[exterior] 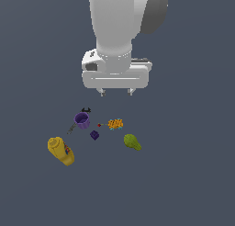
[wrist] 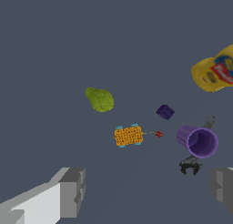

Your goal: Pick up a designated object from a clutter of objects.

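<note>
Overhead, the pincer (exterior: 116, 91) hangs wide apart, gripping nothing, well above the dark purple block (exterior: 94, 135), which sits between purple cup (exterior: 82, 120) and pear (exterior: 131, 141).

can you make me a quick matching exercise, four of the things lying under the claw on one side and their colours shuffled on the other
Things:
1. mustard bottle
2. cup
3. pear-like fruit
4. small block

Colours:
A. dark purple
B. green
C. yellow
D. lighter purple

Pairs: 1-C, 2-D, 3-B, 4-A
</note>
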You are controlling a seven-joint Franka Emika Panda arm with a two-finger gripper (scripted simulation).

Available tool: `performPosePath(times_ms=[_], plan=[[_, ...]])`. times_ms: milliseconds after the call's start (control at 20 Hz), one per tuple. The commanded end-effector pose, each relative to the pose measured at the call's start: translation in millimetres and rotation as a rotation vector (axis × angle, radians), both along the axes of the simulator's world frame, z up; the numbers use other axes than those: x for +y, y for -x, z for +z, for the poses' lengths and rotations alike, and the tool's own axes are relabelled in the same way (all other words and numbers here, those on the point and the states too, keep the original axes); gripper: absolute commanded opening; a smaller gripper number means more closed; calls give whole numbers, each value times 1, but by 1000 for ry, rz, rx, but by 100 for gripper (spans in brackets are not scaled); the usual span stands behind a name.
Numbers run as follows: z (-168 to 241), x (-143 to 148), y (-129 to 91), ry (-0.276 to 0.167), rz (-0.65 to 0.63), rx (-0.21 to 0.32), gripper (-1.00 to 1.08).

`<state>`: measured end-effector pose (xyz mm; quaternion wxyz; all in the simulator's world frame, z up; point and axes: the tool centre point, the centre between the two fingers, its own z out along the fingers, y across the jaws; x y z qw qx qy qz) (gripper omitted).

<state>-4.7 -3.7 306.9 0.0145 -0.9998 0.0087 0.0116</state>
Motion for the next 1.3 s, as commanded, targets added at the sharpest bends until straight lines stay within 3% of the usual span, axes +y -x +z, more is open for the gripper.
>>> performPosePath(times_ms=[0,700,1250], plan=[[0,0,0,0,0,0,100],[16,-12,-5,2,-30,-39,100],[-31,-30,-21,-3,-156,-32,100]])
